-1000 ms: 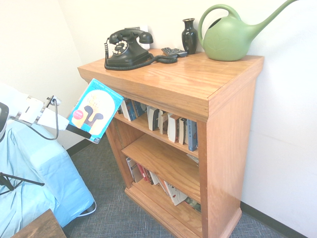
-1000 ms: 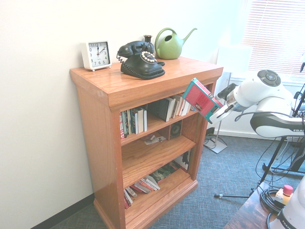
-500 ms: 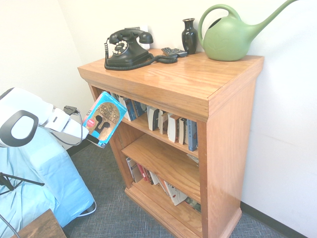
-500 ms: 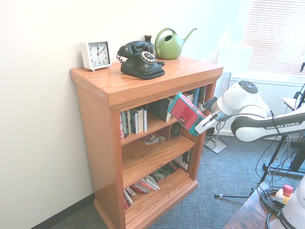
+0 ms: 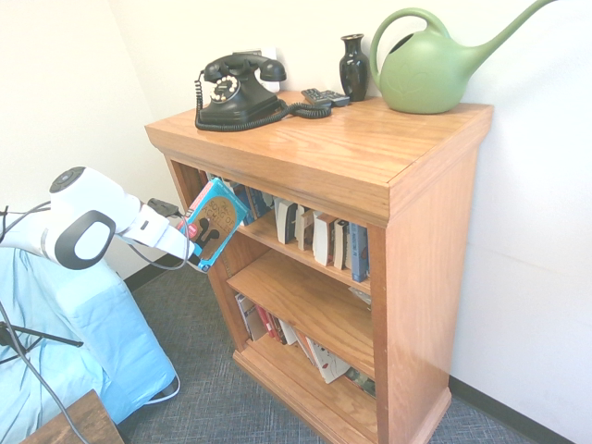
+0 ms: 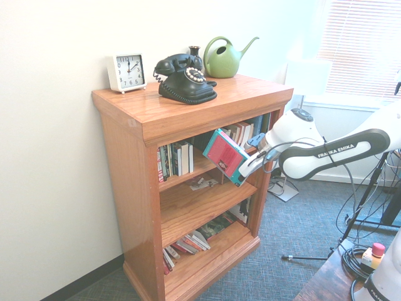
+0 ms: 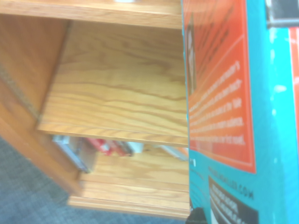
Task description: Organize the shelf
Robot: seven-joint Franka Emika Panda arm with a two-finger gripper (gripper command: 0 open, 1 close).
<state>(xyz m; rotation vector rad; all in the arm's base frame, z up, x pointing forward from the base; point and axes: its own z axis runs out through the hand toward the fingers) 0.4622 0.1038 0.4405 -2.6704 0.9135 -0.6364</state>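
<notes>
Shelf (image 5: 370, 166) stands against the white wall, directly ahead of my gripper (image 5: 190, 242), whose fingers are clamped on a teal book (image 5: 215, 220) with an orange-red back cover. I see the book tilted at the mouth of the top tier, beside the shelved paperbacks (image 5: 319, 236).

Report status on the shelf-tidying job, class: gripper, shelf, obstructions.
Gripper shut on teal book. Book tilted at shelf front, by top tier. Nothing blocking visible.
</notes>
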